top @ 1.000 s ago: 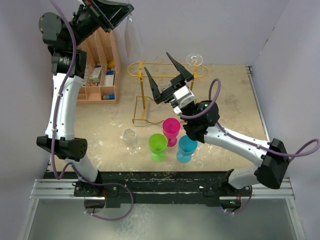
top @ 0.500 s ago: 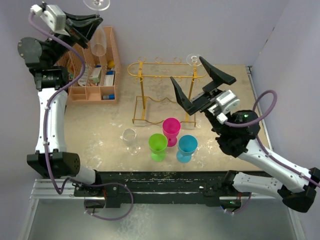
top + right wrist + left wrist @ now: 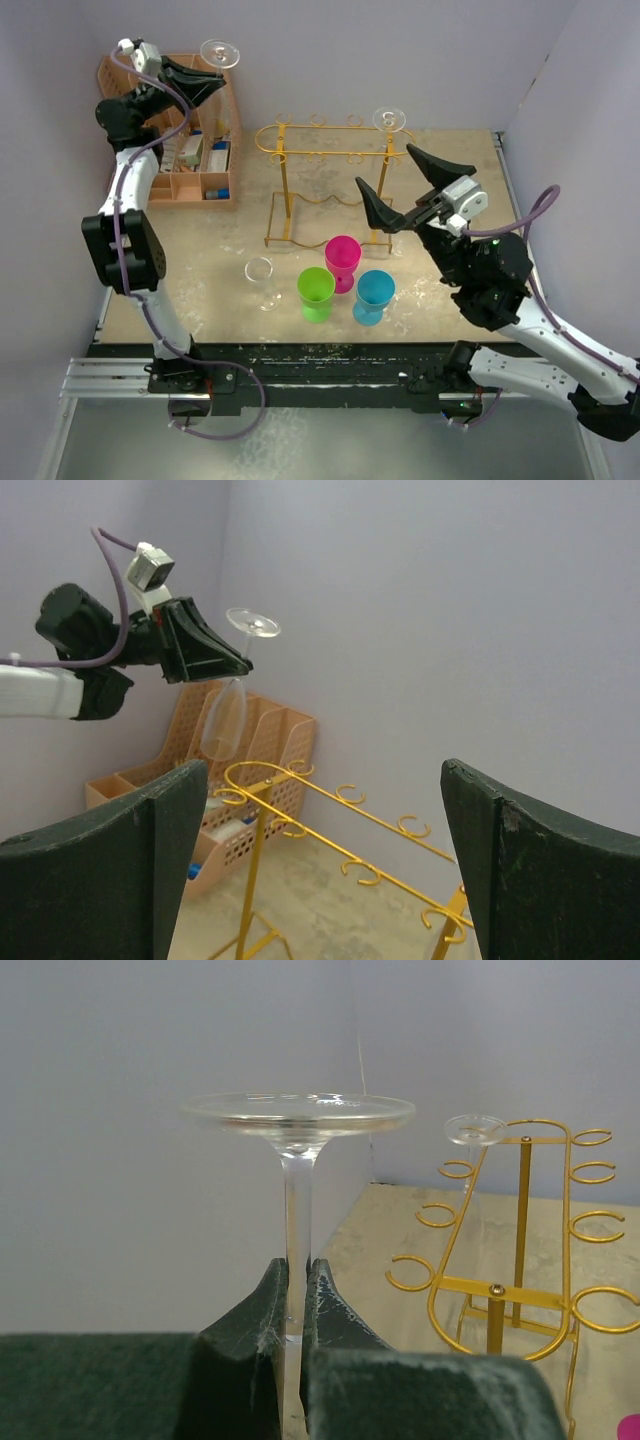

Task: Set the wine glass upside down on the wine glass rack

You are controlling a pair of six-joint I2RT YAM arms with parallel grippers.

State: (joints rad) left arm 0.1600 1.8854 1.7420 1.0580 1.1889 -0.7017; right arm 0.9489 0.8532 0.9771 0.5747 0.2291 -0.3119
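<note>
My left pincer (image 3: 200,75) is pinching the wine glass (image 3: 297,1190) by its stem, foot up and bowl down, high over the orange organiser (image 3: 180,187) at the far left. The wine glass rack (image 3: 518,1225) sits to its right and lower, so I think the glass must go that way. My right pincer (image 3: 385,165) is spread wide and holds nothing, near the rack's right end.
</note>
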